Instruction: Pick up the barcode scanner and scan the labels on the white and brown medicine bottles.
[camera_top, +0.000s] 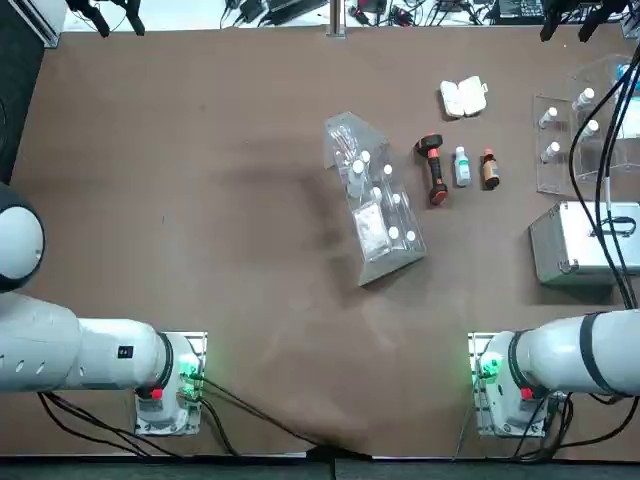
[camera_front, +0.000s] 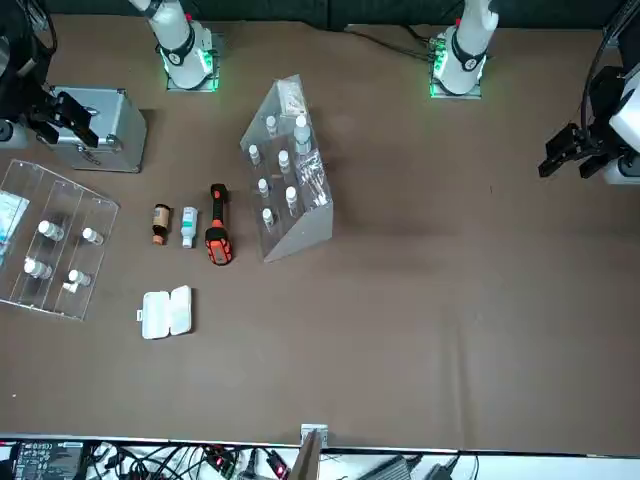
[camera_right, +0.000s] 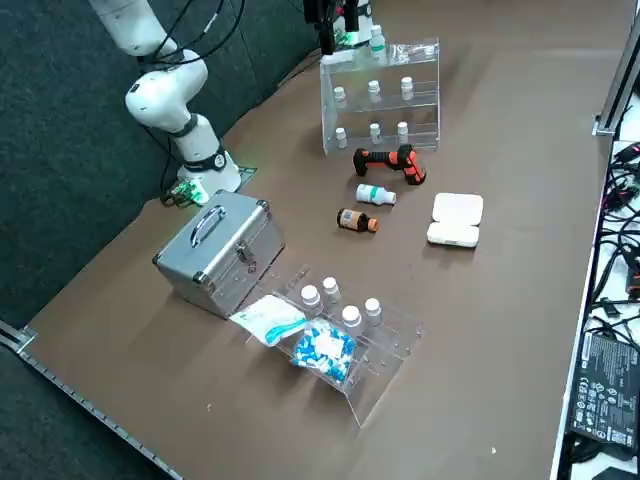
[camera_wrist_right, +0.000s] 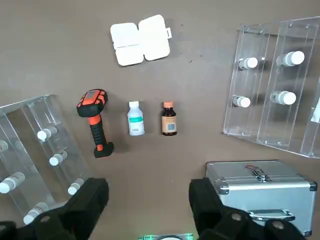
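The black barcode scanner (camera_top: 434, 168) (camera_wrist_right: 95, 122) with red-orange tips lies flat on the brown table. Right beside it lie the white bottle (camera_top: 461, 166) (camera_wrist_right: 135, 119) and then the amber-brown bottle (camera_top: 489, 169) (camera_wrist_right: 169, 119), side by side. My right gripper (camera_wrist_right: 148, 197) hangs high above the table, over the spot between the metal case and these things. It is open, with nothing between its fingers. The front view shows the gripper (camera_front: 68, 118) above the case, well apart from the scanner (camera_front: 217, 225).
A silver metal case (camera_top: 580, 245) (camera_wrist_right: 260, 182) stands near the bottles. A clear rack of white-capped vials (camera_top: 375, 200) lies left of the scanner, and another rack (camera_top: 570, 130) sits at the far right. A white pill box (camera_top: 463, 97) lies beyond the bottles.
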